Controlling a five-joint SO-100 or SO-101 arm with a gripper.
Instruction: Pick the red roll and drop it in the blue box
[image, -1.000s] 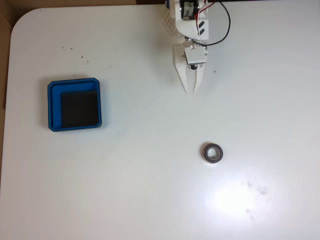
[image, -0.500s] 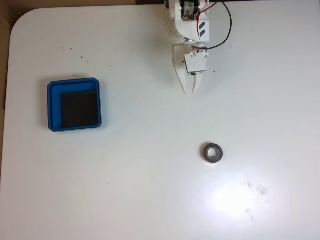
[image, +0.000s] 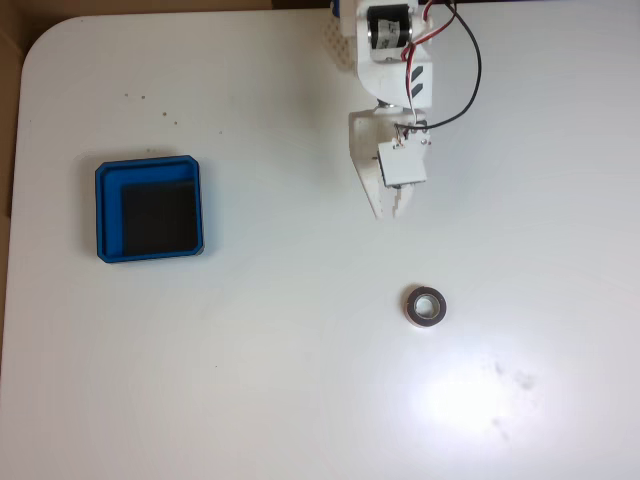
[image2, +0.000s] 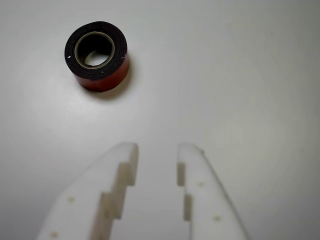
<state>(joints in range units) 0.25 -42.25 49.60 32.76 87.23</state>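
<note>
One arm, one roll, one box: that is all there is on this white table (image: 250, 380). The gripper (image: 393, 210) has slid down the fixed view over the last second, away from the arm's base at the top edge and toward the red roll (image: 425, 307). It has closed part of the gap but is apart from the roll yet, with bare table between them. So I'd say this is the approach stage, with the pick not yet begun.

In the wrist view the gripper (image2: 156, 155) has its two white fingers parted, nothing between them, a clear strip of table showing through the gap. The red roll (image2: 98, 55) lies ahead of the fingertips and off to the left in that view, so the arm probably needs to swing a little as well as reach.

The roll lies flat on the table, hollow centre up. From above in the fixed view it looks grey and shiny; up close its top face is dark, with a pale inner ring and red on the outer wall.

The blue box (image: 149, 209) sits well apart from it, over on the left side of the fixed view, its black floor bare.
</note>
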